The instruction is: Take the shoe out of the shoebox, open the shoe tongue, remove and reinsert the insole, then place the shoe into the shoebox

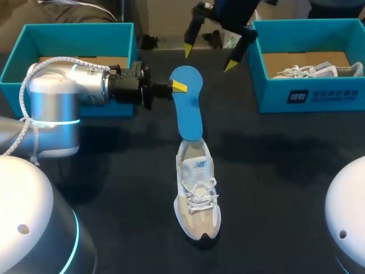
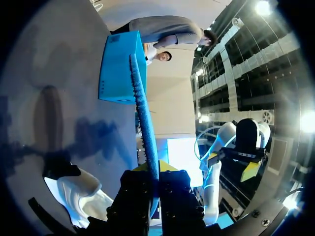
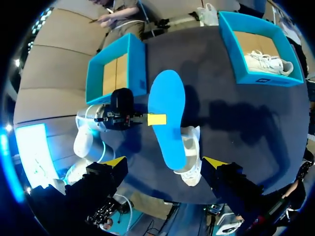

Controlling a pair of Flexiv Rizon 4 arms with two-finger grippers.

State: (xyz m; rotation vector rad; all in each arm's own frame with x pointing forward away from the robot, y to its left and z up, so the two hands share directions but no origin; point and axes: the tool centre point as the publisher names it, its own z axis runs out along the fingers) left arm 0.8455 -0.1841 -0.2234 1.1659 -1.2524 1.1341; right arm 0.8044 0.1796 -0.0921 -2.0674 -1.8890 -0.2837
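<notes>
On the dark worktop (image 1: pixel 274 171) the shoe (image 1: pixel 197 194) is seen upright. The blue insole (image 1: pixel 188 108) is clamped above its heel by the left claw (image 1: pixel 178 87), whose arm is held level. The right claw (image 1: pixel 209 59) is held apart beyond, between the left shoebox (image 1: pixel 68 34) and the right shoebox (image 1: pixel 308 94).

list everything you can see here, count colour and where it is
insole: one, blue, held up over the table's middle, lower end at the shoe's opening
shoe: one, white and beige, on the table's middle, toe toward the robot
left shoebox: one, teal, far left, only its cardboard floor showing
right shoebox: one, teal, far right
second shoe: one, white, inside the right shoebox
table: one, dark
left gripper: yellow tips, shut on the insole near its upper end
right gripper: yellow tips, open, holding nothing, above the table's far side
</notes>
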